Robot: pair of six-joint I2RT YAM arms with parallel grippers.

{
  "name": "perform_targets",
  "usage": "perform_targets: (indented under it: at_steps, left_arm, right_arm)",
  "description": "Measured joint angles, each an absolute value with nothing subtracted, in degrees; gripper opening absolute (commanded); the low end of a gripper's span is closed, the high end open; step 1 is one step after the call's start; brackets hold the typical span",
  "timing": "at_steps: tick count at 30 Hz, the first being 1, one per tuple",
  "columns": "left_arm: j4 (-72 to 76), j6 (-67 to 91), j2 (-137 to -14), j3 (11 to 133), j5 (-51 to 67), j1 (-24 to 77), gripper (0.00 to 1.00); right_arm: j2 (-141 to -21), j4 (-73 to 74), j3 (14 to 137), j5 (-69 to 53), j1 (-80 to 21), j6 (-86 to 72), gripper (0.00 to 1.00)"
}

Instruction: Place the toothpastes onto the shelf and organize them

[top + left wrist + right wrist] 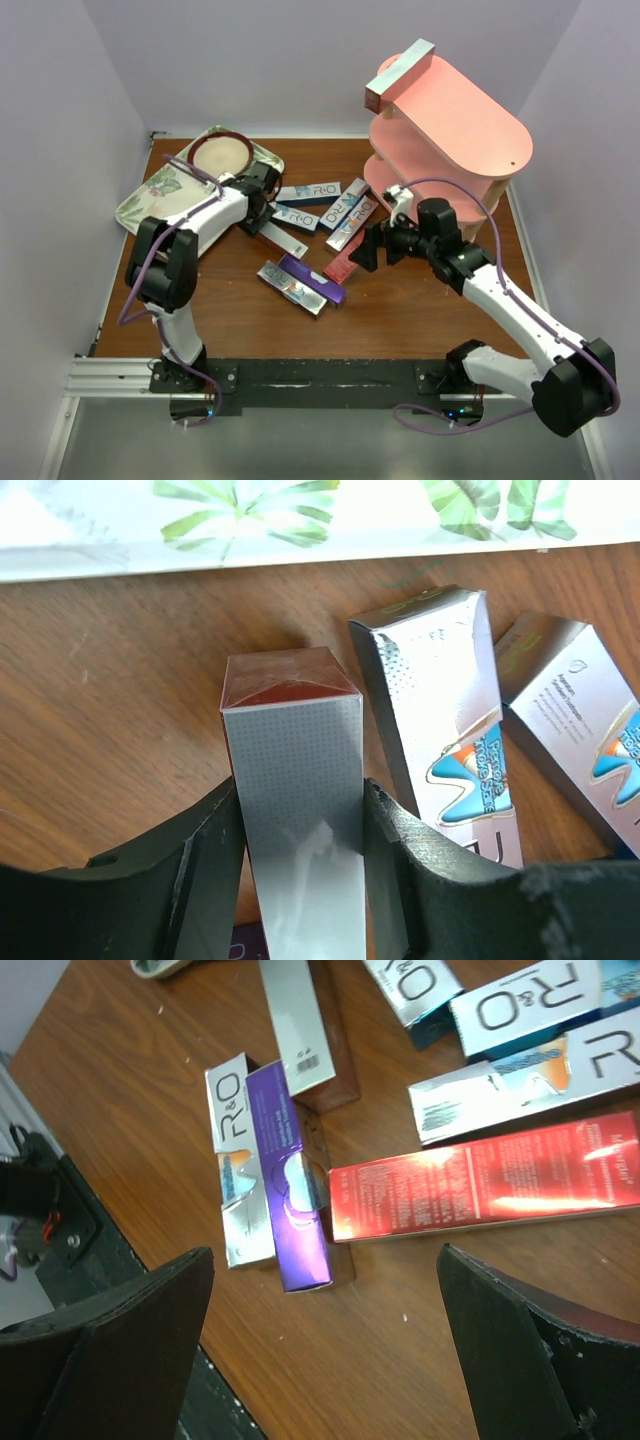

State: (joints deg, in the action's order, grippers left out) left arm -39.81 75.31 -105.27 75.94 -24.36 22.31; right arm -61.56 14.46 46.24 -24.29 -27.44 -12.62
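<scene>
- Nearest of all, a black rail (320, 378) runs along the near edge of the wooden desk (240, 325).
- Left fingers (265, 208) are closed on a silver box (295, 780), pressing against its two long sides. Its reddish end flap points toward the leaf-patterned tray (150, 195) at the far left. Whether this box is clear of the desk cannot be told.
- Just right of the gripped box, a printed silver box (440, 710) with blue and orange artwork lies flat on the desk.
- Right fingers (366, 248) are spread wide and grip nothing. They hang over the middle of the desk, above a red box (480, 1185) and a purple box (285, 1180).
- On its left side the purple box touches a silver "R&O" box (232, 1150). One end of the red box lies just beside the purple box's other side.
- Other toothpaste boxes lie flat at mixed angles in the middle of the desk, between the two arms.
- At the far right stands the pink shelf (450, 120), near the right fingers. One grey box (400, 75) lies along the far end of its top board, and the lower boards are mostly hidden.
- On the tray sits a round bowl (220, 153).
</scene>
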Motion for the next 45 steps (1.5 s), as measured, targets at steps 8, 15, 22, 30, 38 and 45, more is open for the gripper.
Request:
perform_targets:
  at_steps: [8,15,22,30,38,45]
  left_arm:
    - [-42.7,69.7,-105.3,81.5,-24.7,22.3,0.26]
    - [-43.6,65.4,-103.9,83.1,-24.0,22.3,0.25]
    - [-44.5,62.9,-99.9,83.1,-23.3,22.3,0.20]
    - [-44.5,61.7,-98.5,83.1,-21.5,22.3,0.19]
    - [-44.2,61.5,-96.0,83.0,-19.8,22.3,0.19]
    - [-43.8,61.3,-95.4,82.6,-18.4,22.3,0.19]
  right_arm:
    - [-64.0,10.8,46.2,-16.8,-38.8,-7.2,0.98]
    - [-71.8,1.4,46.5,-7.2,-48.7,-0.5,0.98]
    - [-84.8,-10.6,49.7,3.6,-55.9,5.8,0.99]
    - [-96.2,-23.3,52.1,13.0,-59.8,8.6,0.98]
    - [-100.7,-29.3,54.4,18.7,-59.8,9.2,0.78]
    - [-101.8,-31.0,54.8,20.6,-59.8,9.8,0.50]
